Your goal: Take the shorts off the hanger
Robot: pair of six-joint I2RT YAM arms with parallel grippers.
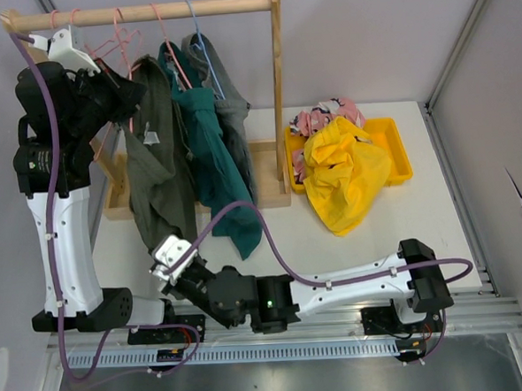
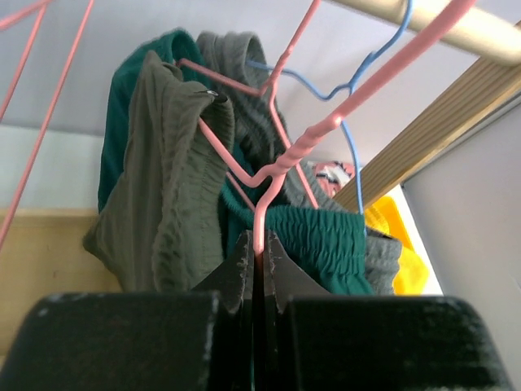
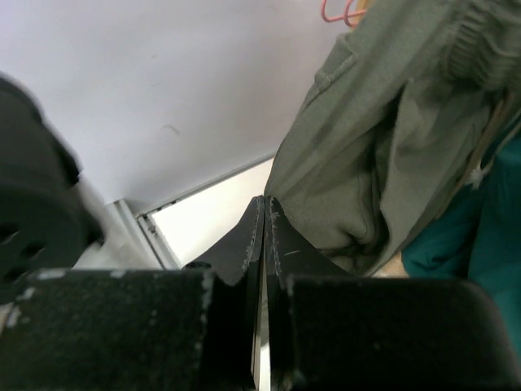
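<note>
The olive shorts (image 1: 157, 157), teal shorts (image 1: 214, 158) and grey shorts (image 1: 232, 109) hang just beyond the left hand (image 2: 259, 259), which only its wrist view shows clamped on the wire of a pink hanger (image 2: 309, 143), while the right hand (image 3: 264, 236), pressed shut on nothing, sits beside the olive hem, far from the yellow shorts (image 1: 346, 172) in the bin (image 1: 396, 147).

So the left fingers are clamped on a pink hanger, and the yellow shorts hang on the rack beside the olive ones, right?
Not quite. The top view shows the yellow shorts heaped in the yellow bin beside the rack, not hanging. The left fingers are indeed clamped on a pink hanger.
</note>
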